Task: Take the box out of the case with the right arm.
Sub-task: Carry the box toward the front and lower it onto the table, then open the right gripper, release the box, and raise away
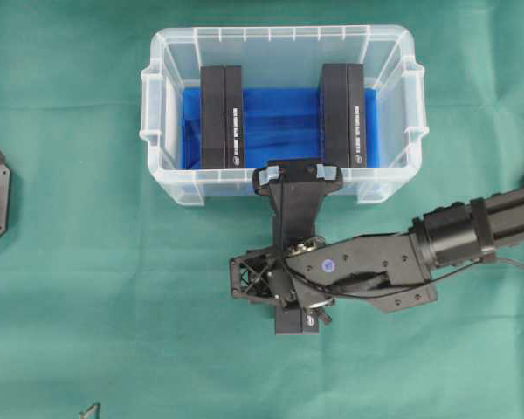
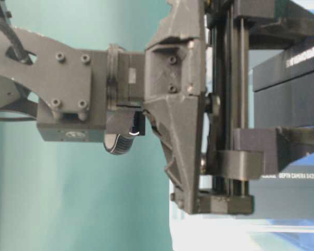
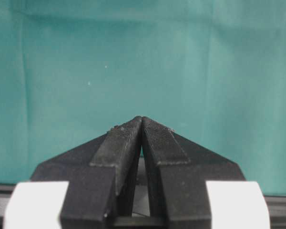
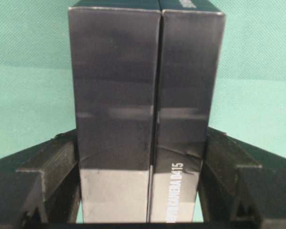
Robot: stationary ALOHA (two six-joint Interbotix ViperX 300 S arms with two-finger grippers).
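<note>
Bench (image 1: 87,262) cloth: teal green. Case (image 1: 170,188): clear plastic w/ bright blue bottom. Boxes in case (image 1: 223,118): black, small white print. Box (image 4: 143,114) in right end effector (image 4: 143,191): black, white lettering. Arm (image 1: 472,227): black.

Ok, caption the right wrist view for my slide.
Right gripper clamps a black box from both sides, green cloth behind.

The case (image 1: 284,188) sits on the cloth (image 1: 87,288) toward the far side, with one pair of boxes (image 1: 222,116) standing at its left end and another pair (image 1: 343,114) at its right end. The right gripper (image 1: 297,173) is down at the cloth, just in front of the near wall of the case. A third pair of boxes (image 4: 145,114) stands side by side and touching between its fingers (image 4: 52,171).
</note>
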